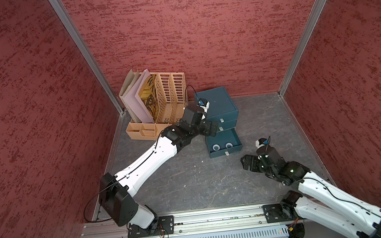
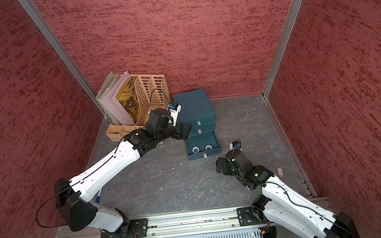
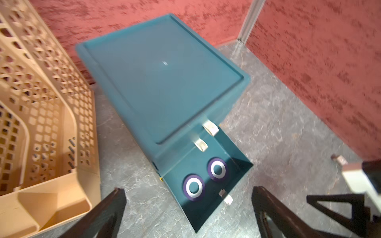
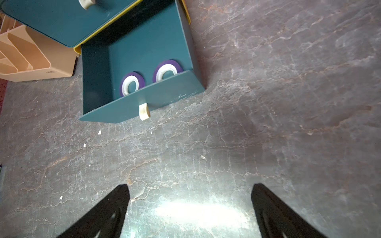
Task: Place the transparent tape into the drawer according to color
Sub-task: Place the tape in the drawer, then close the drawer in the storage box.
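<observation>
**2 purple rolls in the open bottom drawer, both hands empty**

In both top views the small dark teal chest of 3 stacked drawers [image 1: 217, 104] stands on the grey stone-patterned tabletop [image 1: 187, 186], just beside the tan slotted file organizer [image 1: 169, 95]. Its bottom drawer [image 1: 225, 151] stands open, and 2 purple tape rolls with white cores [image 1: 217, 147] lie flat inside, side by side near the front wall. The 2 upper drawers are shut. No red or orange-yellow roll shows, so I cannot tell whether those are stored. The open drawer looks slightly askew to the chest, so a push on 1 side of its front would likely jam it or shove the chest backward. The left hand [image 1: 211, 129] hovers at the chest's front left corner, above the drawer's inner end, on a long, low-stretched arm. The right hand [image 1: 246, 164] hangs near the drawer's front right corner, apart from it. With both near 1 drawer, they could collide.

In the somewhat blurred left wrist view, the upper drawers' small pale pulls [image 3: 210, 127] jut out below the hand and could snag it on a careless descent. The left hand's fingers [image 3: 111, 206] stand wide apart with nothing between them, pointing down toward the rolls.

In the right wrist view the right hand's fingers [image 4: 115, 206] are equally wide and empty. They sit low over bare tabletop, facing the bottom drawer's own pull [image 4: 144, 112].
</observation>
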Controlling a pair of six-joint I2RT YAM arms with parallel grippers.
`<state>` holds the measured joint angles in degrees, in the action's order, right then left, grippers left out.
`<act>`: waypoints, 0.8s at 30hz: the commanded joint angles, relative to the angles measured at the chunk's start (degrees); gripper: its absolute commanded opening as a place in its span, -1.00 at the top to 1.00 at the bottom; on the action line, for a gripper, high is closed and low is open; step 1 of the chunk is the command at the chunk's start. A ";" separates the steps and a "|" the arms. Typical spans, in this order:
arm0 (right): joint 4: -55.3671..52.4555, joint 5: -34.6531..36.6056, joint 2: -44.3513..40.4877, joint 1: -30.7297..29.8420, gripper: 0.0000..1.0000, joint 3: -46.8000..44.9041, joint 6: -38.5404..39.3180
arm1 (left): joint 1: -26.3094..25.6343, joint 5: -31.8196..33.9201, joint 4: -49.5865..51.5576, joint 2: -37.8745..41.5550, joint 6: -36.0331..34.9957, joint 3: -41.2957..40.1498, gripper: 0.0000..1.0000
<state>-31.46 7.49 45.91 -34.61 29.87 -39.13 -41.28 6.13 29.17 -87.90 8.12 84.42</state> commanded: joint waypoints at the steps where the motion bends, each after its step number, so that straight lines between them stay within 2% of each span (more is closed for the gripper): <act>1: 2.85 -1.23 1.41 0.51 -0.97 2.94 2.36 | 2.55 -0.09 4.05 -2.89 2.45 6.17 -0.99; 3: 3.08 -1.33 2.43 0.56 -0.97 3.65 2.83 | 4.21 -0.37 6.03 -5.51 3.34 9.75 -0.99; 12: 4.17 -1.86 4.45 0.51 -0.97 4.43 3.06 | 9.32 -5.97 14.51 -17.25 7.94 23.59 -0.60; 24: 6.64 -2.81 6.15 0.51 -0.97 3.72 3.23 | 10.16 -7.71 15.39 -23.11 9.32 25.67 -0.13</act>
<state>-27.38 5.80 51.53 -34.59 32.64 -36.77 -31.27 -0.43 43.77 -110.28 16.71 108.57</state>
